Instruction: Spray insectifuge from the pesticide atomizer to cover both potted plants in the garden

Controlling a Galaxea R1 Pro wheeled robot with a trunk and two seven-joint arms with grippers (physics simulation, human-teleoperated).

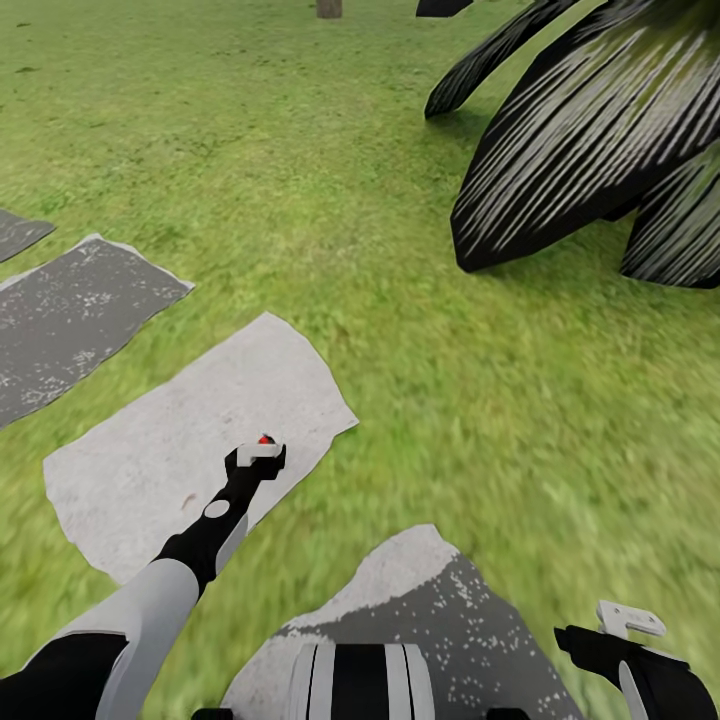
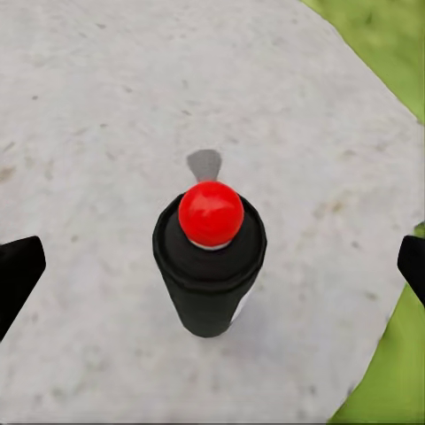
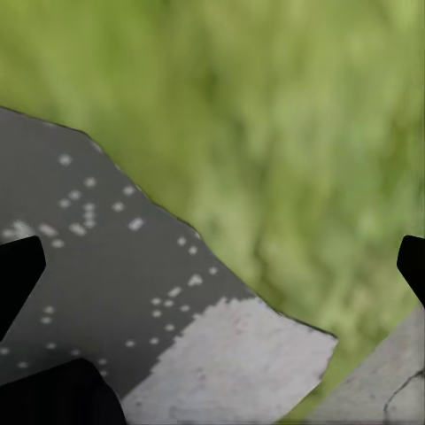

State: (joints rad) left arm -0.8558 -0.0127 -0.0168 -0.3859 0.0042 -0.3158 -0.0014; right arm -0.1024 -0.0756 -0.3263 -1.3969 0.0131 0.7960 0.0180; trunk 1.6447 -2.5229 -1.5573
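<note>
The pesticide atomizer (image 2: pixel 210 266) stands upright on a pale stepping stone (image 2: pixel 106 106); it is a dark bottle with a round red cap. In the head view just its red cap (image 1: pixel 265 438) peeks out past my left gripper (image 1: pixel 262 455). That left gripper (image 2: pixel 212 270) hovers above the bottle, open, its black fingertips (image 2: pixel 18 270) wide apart on either side and clear of it. My right gripper (image 1: pixel 630 622) hangs open at the lower right, over grass and a stone edge (image 3: pixel 212 266). The potted plants are out of view.
Green lawn lies all round. Dark grey stepping stones (image 1: pixel 70 310) sit at the left and another (image 1: pixel 440 610) lies under my base. A big striped-leaf agave (image 1: pixel 590 140) spreads at the upper right. A tree trunk (image 1: pixel 328 8) stands far ahead.
</note>
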